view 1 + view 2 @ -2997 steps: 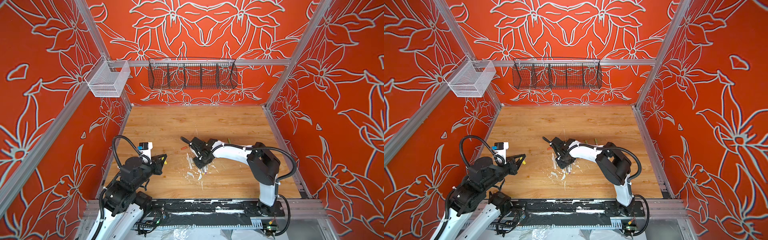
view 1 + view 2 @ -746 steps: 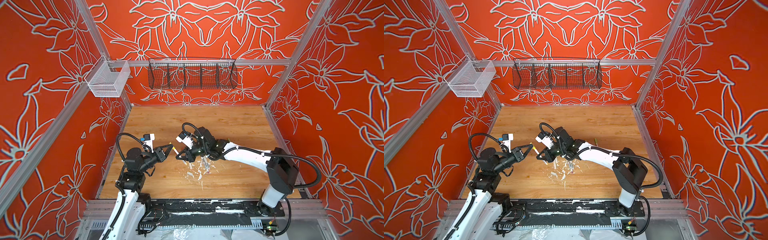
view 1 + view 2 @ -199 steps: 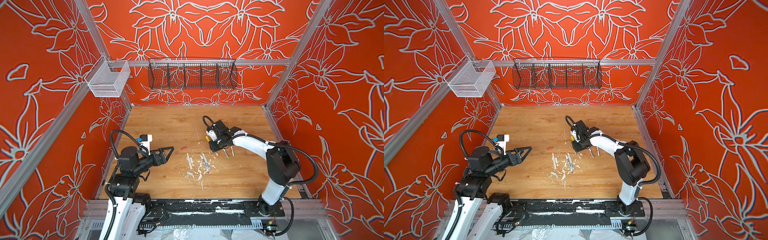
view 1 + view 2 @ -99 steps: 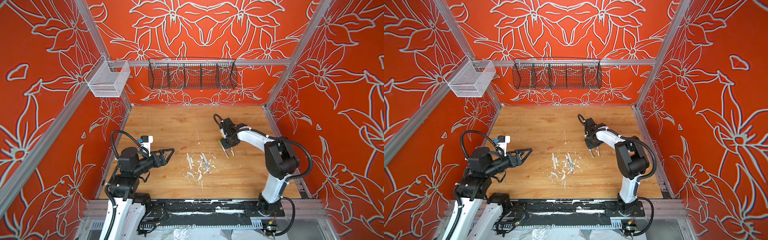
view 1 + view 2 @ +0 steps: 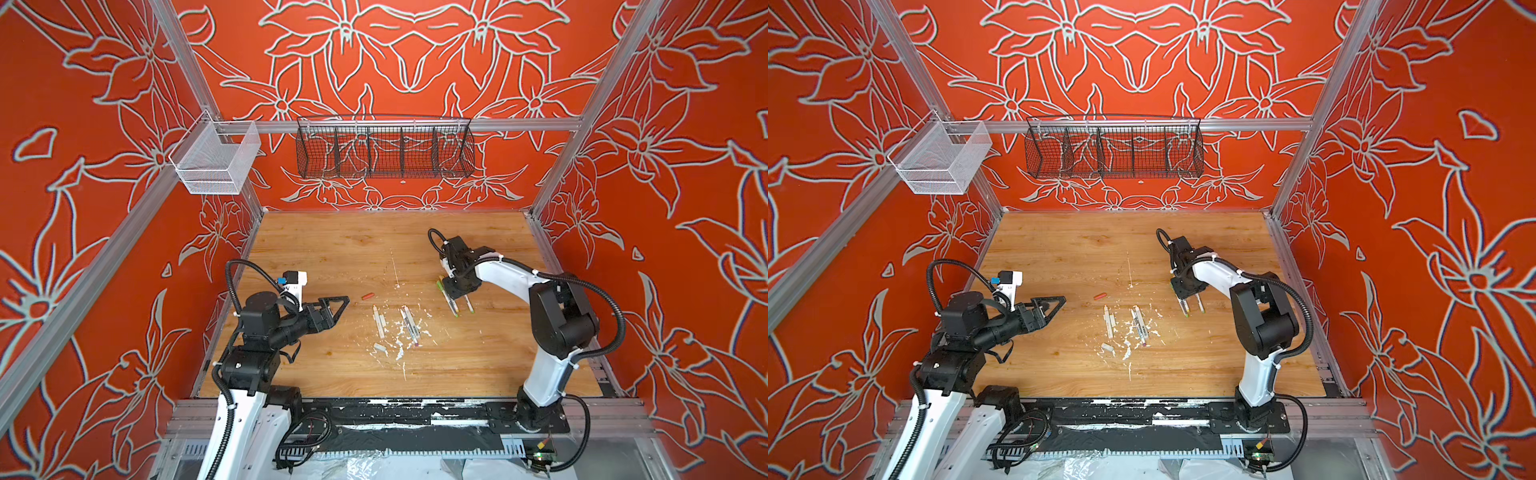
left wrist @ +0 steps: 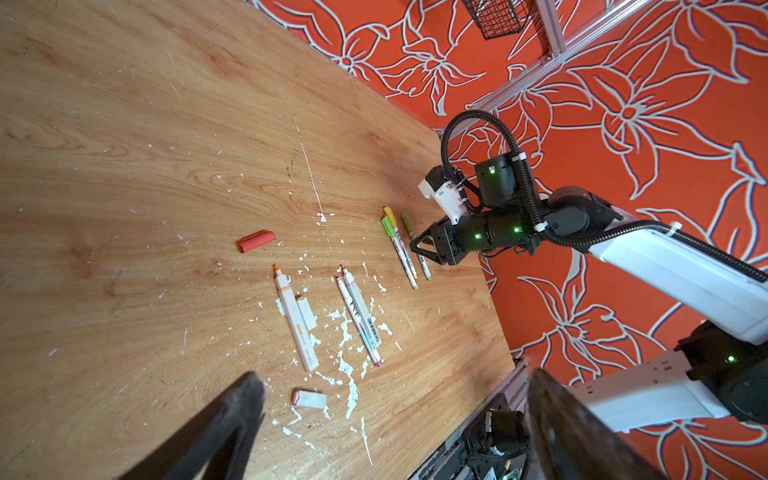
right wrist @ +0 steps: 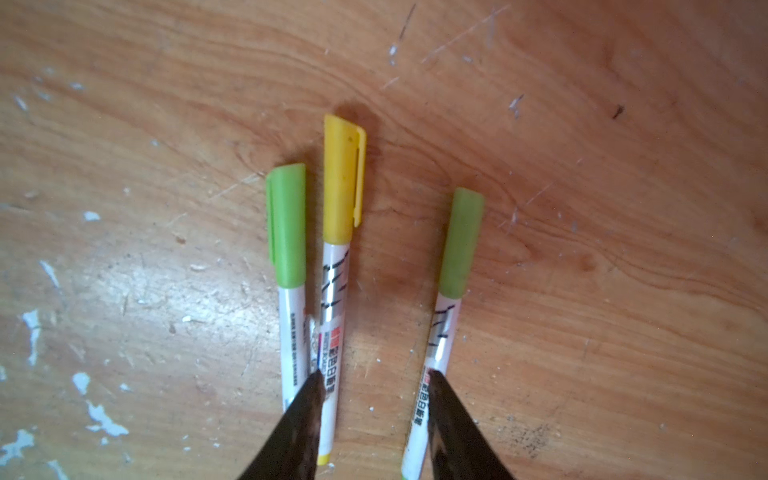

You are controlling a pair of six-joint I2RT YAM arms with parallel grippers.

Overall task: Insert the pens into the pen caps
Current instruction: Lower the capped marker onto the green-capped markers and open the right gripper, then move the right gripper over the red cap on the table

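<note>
Yellow-capped pen (image 7: pixel 336 270) lies partly beneath one tip of the right tool (image 7: pixel 372 375).

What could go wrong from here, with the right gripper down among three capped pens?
1. The right gripper stands open, fingertips close beside the yellow-capped white pen and the dull-green-capped white pen; pulling away could roll them.
2. The two slim uncapped pens lie side by side, so grasping one may drag the other.
3. The short orange-red plastic cap looks round and might roll when pinched.

R pincer (image 7: pixel 372 376) jaws now apart; yellow-capped pen (image 7: pixel 332 299) out of grip, on table (image 7: pixel 582 208) by lime-capped pen (image 7: pixel 291 311).
</note>
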